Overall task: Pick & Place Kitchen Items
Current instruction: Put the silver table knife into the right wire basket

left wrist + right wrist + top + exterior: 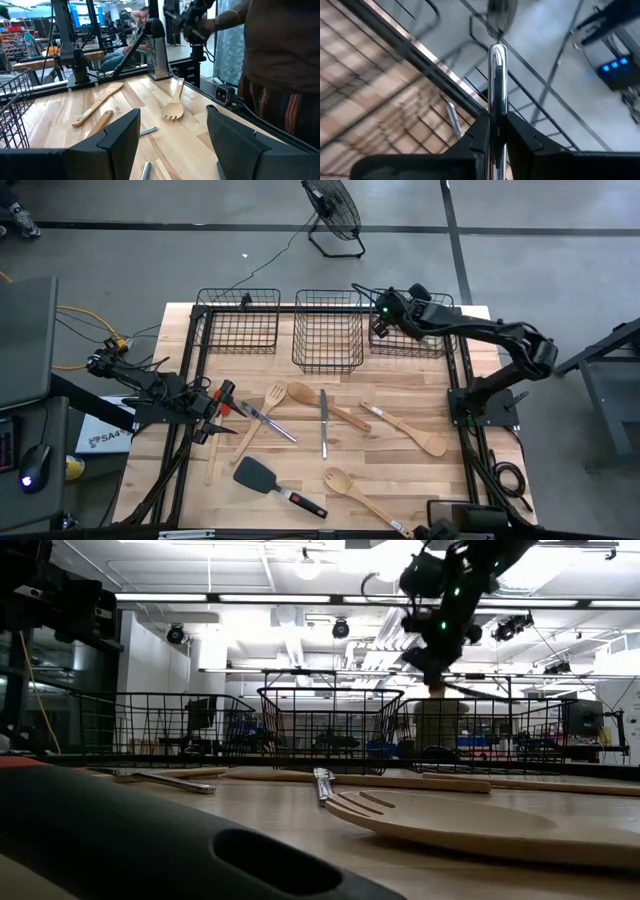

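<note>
My right gripper hangs over the right wire basket at the table's far edge, shut on a silver metal utensil. Another silver piece lies in the basket below it. My left gripper waits open at the table's left side, beside the wooden spatula; its fingers hold nothing. Flat on the table lie a wooden fork, a wooden spoon, a silver knife, a wooden spatula, the black turner and a second wooden spoon. My right gripper pinches the silver utensil by its shaft between the two fingers. The fingers lie along it, and its rounded end sticks out past the fingertips. It is lifted clear, above the right basket. Its other end is hidden behind the gripper.
Three black wire baskets stand in a row along the far edge: left, middle and right. A black frame rail runs along the table's right side. A person stands behind the baskets in the low view. A floor fan is beyond the table.
</note>
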Motion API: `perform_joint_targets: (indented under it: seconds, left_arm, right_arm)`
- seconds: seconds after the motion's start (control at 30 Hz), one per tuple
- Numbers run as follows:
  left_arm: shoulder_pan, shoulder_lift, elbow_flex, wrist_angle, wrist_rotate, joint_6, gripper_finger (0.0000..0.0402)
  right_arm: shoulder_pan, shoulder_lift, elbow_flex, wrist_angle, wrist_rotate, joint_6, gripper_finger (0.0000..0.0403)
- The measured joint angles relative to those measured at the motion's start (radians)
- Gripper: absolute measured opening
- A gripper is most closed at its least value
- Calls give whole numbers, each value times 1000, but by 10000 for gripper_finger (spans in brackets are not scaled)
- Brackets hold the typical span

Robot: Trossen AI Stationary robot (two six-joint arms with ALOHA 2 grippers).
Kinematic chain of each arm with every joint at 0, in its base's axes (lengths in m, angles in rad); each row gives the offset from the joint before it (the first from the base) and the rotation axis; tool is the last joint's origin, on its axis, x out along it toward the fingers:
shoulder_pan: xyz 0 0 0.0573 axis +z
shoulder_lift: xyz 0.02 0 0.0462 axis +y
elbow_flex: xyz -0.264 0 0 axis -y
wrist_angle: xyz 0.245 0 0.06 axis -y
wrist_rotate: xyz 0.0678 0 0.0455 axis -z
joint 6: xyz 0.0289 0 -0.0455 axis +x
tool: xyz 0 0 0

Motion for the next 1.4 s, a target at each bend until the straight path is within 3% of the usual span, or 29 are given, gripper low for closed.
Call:
perform_joint_targets:
  seconds: [0.33,0.7,1.17,1.4]
  left_arm:
    - [0,0,0,0,0,0,227]
    - [0,0,0,0,0,0,227]
    - [0,0,0,0,0,0,227]
    - [0,0,0,0,0,0,227]
  right_arm:
    - [-70,149,0,-4,8,-16,32]
    - [-116,257,0,0,-181,-78,36]
    - [-191,275,0,0,-391,-45,40]
    - [-217,275,0,-1,-436,-15,56]
